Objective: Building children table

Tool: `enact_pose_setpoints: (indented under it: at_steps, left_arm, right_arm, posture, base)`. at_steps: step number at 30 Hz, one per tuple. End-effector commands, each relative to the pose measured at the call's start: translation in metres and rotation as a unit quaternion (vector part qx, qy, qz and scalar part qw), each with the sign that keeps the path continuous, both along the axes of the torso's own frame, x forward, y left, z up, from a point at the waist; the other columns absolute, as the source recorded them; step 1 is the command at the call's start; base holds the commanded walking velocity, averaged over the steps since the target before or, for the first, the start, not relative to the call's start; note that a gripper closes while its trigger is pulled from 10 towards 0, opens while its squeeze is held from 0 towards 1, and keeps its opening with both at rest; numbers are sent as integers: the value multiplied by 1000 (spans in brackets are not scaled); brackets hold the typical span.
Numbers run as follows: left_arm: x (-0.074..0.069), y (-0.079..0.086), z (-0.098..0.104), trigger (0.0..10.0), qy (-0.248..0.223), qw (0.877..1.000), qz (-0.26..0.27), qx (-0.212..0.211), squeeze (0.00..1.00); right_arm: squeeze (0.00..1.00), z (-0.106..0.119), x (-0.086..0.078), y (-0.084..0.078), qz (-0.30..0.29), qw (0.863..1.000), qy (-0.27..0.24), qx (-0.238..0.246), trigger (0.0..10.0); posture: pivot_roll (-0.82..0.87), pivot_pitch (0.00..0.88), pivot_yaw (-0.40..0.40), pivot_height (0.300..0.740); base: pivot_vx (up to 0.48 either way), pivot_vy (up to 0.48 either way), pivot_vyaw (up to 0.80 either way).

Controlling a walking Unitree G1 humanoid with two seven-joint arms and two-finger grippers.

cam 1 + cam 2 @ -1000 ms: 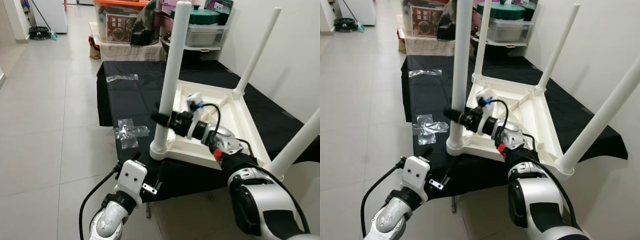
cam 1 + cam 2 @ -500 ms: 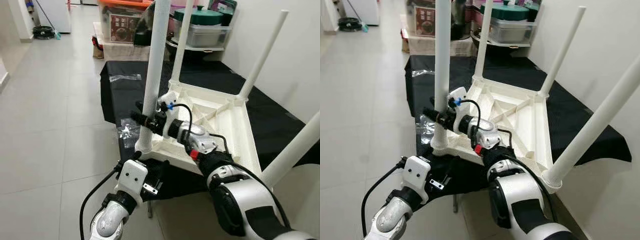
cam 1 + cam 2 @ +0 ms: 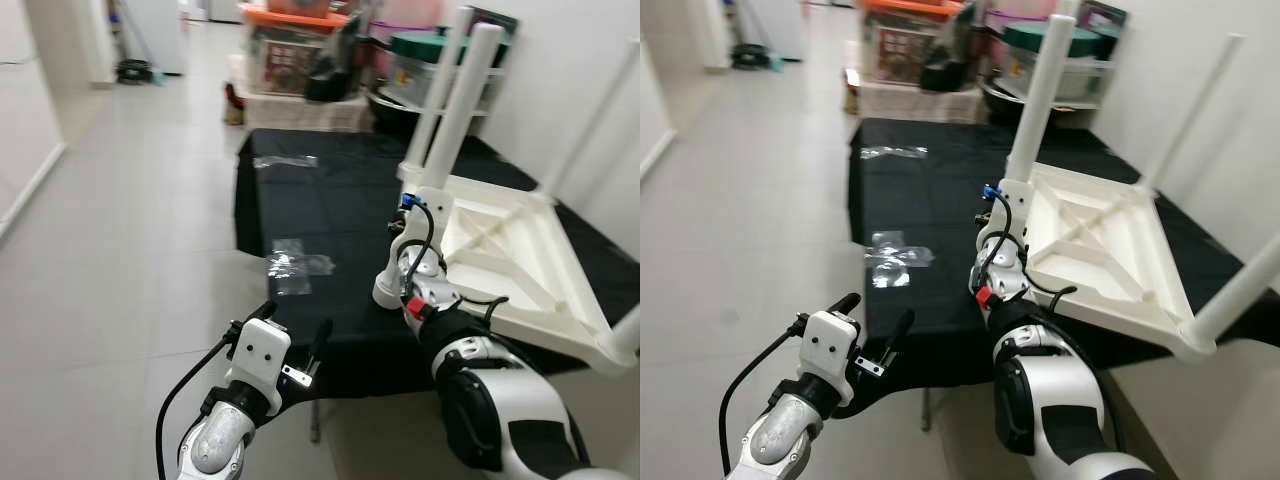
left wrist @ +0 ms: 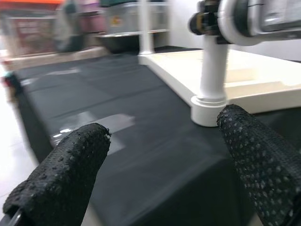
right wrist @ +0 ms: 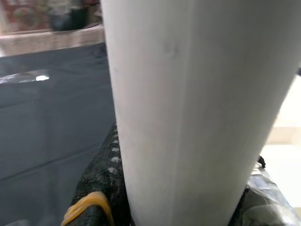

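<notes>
White plastic children's table (image 3: pixel 520 265) lies upside down on a black cloth (image 3: pixel 330 215) that covers a low surface, legs pointing up. We see the near-left table leg (image 3: pixel 450 135) standing in its corner socket at the front left corner of the upturned top. Right gripper (image 5: pixel 178 197) is clamped around this leg partway up, well above the socket; in the right wrist view the white tube sits between the black fingers (image 5: pixel 101 179), touching both, so the pincer is holding the leg. Right arm (image 3: pixel 1025 330) reaches forward over the cloth edge to that corner.

Left gripper (image 3: pixel 295 335) hovers low in front of the near edge of the cloth, apart from the table. Its two studded black fingers (image 4: pixel 66 174) are spread wide with nothing between them; in the left wrist view we look between them at the leg's base collar (image 4: pixel 211 106) and the cloth.

Strips of clear tape lie flat on the cloth, left of the table; another clear strip (image 3: pixel 283 161) lies farther back. Behind the cloth we see storage boxes (image 3: pixel 290 40) and a lidded grey bin (image 3: pixel 1055 55), blurred. Pale tiled floor (image 3: pixel 130 220) runs along the left.
</notes>
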State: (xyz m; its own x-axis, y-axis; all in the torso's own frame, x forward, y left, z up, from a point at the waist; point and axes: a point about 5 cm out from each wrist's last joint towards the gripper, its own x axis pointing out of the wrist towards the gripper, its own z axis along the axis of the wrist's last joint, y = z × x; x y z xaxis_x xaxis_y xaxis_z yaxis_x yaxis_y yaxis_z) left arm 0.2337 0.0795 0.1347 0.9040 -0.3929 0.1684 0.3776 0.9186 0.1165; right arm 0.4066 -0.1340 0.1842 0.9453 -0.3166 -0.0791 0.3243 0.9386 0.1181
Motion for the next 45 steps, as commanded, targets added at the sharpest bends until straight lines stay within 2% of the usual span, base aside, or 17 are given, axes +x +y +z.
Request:
enact_pose_setpoints:
  at_steps: [1,4,5,6,7,12,14,16,21,26,32,34,35,36,38,41,45]
  left_arm:
    - [-1,-2,-3,10000,8,1000,-5,3,0]
    - [-1,-2,-3,10000,8,1000,-5,4,0]
    - [-1,-2,-4,10000,8,1000,-5,4,0]
    - [-1,-2,-4,10000,9,1000,-5,4,0]
    - [-2,-2,-5,10000,9,1000,-5,4,0]
    - [-2,-3,-5,10000,9,1000,-5,3,0]
    - [-1,-3,-5,10000,9,1000,-6,3,0]
    - [-1,-3,-5,10000,9,1000,-6,3,0]
    - [0,-3,-5,10000,8,1000,-6,4,0]
    - [-1,-3,-4,10000,7,1000,-6,4,0]
    - [-1,-3,-3,10000,6,1000,-6,3,0]
    - [-1,-3,-3,10000,6,1000,-4,2,0]
    - [-1,-3,-2,10000,6,1000,-4,1,0]
    - [-1,-4,-2,10000,6,1000,-4,1,0]
    - [-1,-4,-2,10000,5,1000,-4,0,0]
    - [-1,-4,-2,10000,6,1000,-3,-1,0]
    - [0,-5,-2,10000,6,1000,-4,-1,0]
  right_arm:
    - [0,-12,-4,16,37,999,12,14,10000]
    - [0,-7,-3,27,68,997,-13,26,10000]
    - [1000,-5,-3,30,85,996,-30,26,10000]
    - [749,-3,-4,31,88,995,-38,24,10000]
    - [0,0,-3,30,106,993,-52,22,10000]
    - [0,8,-1,34,231,968,-87,55,10000]
    - [0,9,-5,42,384,916,-90,74,10000]
    - [0,9,-5,42,384,916,-90,74,10000]
    - [0,10,-16,46,569,817,-71,61,10000]
    - [0,21,-20,55,643,762,-71,23,10000]
    - [0,30,-18,66,649,757,-80,4,10000]
    - [0,33,-12,74,610,790,-66,-24,10000]
    - [0,34,-13,74,614,786,-63,-22,10000]
    - [0,35,-13,74,621,781,-62,-19,10000]
    - [0,31,-22,66,689,723,-56,-3,10000]
    - [0,19,-27,51,708,704,-35,-44,10000]
    - [0,10,-17,23,631,774,5,-47,10000]
  posture:
    - [77,9,-128,740]
    - [77,9,-128,740]
    - [77,7,-128,740]
    - [80,2,-131,740]
    - [80,0,-127,740]
    - [76,0,-128,740]
    - [76,0,-129,740]
    - [76,0,-129,740]
    - [79,0,-132,740]
    - [82,4,-135,740]
    - [83,11,-136,740]
    - [86,15,-140,740]
    - [90,19,-141,740]
    - [90,19,-141,740]
    - [87,19,-144,740]
    - [80,20,-144,740]
    - [80,19,-143,740]
  base:
    - [0,0,0]
    - [0,0,0]
    - [0,0,0]
    - [0,0,0]
    - [0,0,0]
    - [0,0,0]
    - [0,0,0]
    - [0,0,0]
    - [0,0,0]
    - [0,0,0]
    - [0,0,0]
    - [0,0,0]
    - [0,0,0]
    - [0,0,0]
    - [0,0,0]
    - [0,0,0]
    - [0,0,0]
